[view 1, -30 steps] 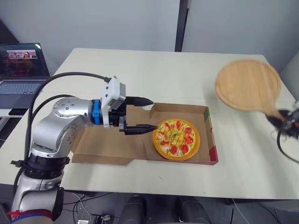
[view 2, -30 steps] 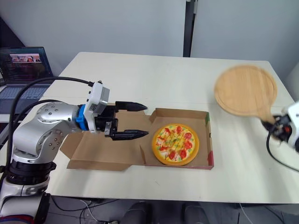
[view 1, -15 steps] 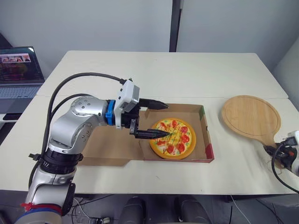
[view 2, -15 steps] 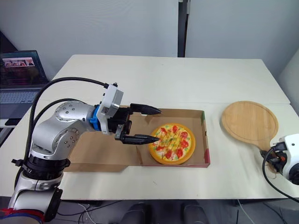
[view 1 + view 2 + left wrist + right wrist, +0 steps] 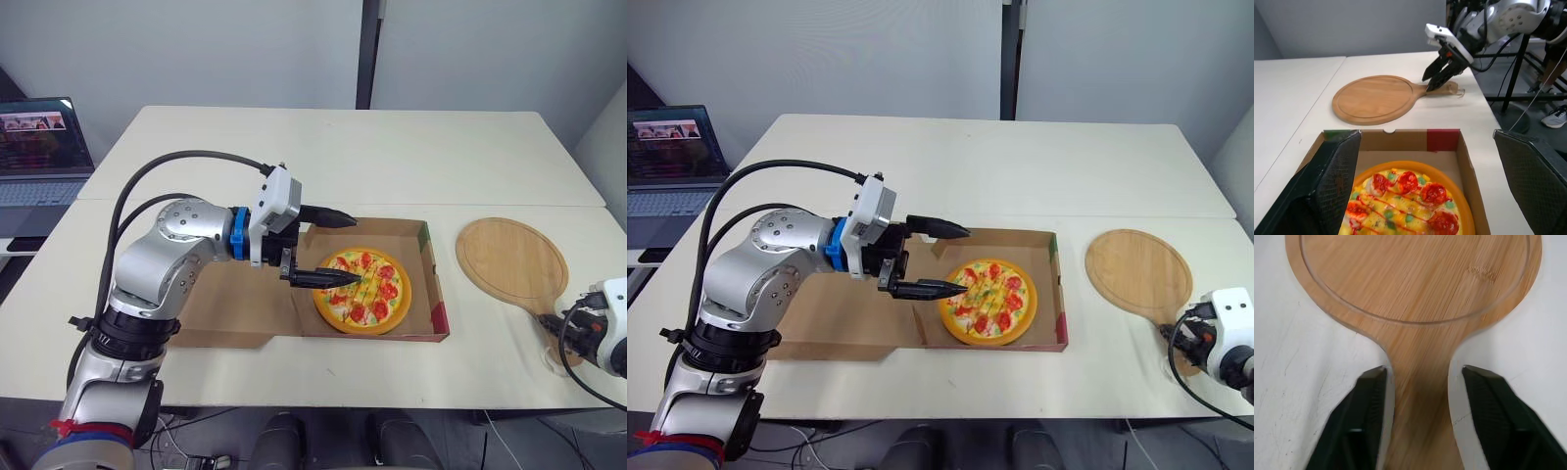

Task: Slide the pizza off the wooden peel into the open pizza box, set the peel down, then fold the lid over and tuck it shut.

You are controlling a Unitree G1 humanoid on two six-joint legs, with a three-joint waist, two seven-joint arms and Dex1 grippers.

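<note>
- The peel (image 5: 509, 266), aloft a second ago, now lies flat on the table (image 5: 343, 157), right of the box (image 5: 436, 284).
- Our right pincer (image 5: 1422, 369) is released, its fingers either side of the handle (image 5: 1418, 431) with a gap showing.
- The pizza (image 5: 364, 289) sits in the box's right half; our left pincer (image 5: 355, 249) hangs wide open and empty over its left edge.
- We judge the sliding and setting-down done; the lid (image 5: 245, 313), flat on the left, remains to fold and tuck.
</note>
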